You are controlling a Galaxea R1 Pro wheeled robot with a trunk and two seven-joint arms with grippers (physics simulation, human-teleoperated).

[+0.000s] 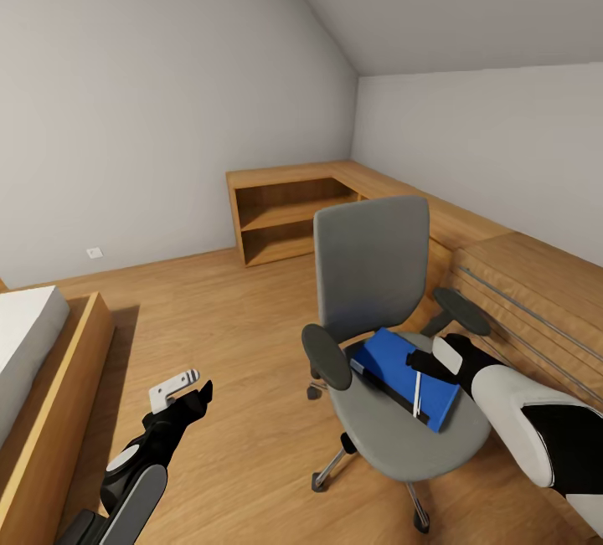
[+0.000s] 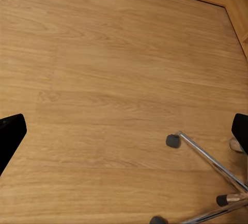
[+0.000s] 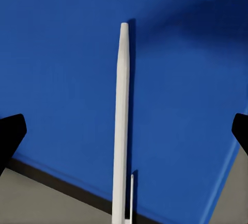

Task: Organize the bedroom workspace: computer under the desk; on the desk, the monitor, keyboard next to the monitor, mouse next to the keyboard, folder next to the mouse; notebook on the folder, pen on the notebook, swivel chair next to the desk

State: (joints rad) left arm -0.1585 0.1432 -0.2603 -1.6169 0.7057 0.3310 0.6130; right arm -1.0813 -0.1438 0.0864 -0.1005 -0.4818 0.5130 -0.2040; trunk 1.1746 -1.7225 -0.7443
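Head view: swivel chair (image 1: 394, 344) stands on the wood floor (image 1: 234, 344), a blue flat item (image 1: 410, 373) on its seat with a dark edge beneath it and the pen (image 1: 417, 393) lying on top. Can't tell whether the blue item is the folder, the notebook or both stacked. Right gripper (image 1: 427, 365) hangs over the blue item, arm coming in from the right; its fingertips aren't resolvable from here. Right wrist view: jaws wide, both black fingertips (image 3: 10, 136) at the frame edges, pen (image 3: 122, 121) lying centred between them on the blue surface (image 3: 62, 69), not gripped, with clear gaps to either fingertip. Grey seat fabric (image 3: 41, 203) shows past the blue item's edge. Left gripper (image 1: 180, 394) hangs over bare floor, well apart from the chair, holding nothing. Left wrist view: jaws wide, fingertips (image 2: 10, 133) at either edge, floor (image 2: 103, 79) between them, chrome chair base (image 2: 212, 164) with castors off toward one fingertip. Beyond the chair, a low light-wood cabinet (image 1: 289, 214) with open shelves wraps the far corner; a bed (image 1: 33, 352) sits at the far left.
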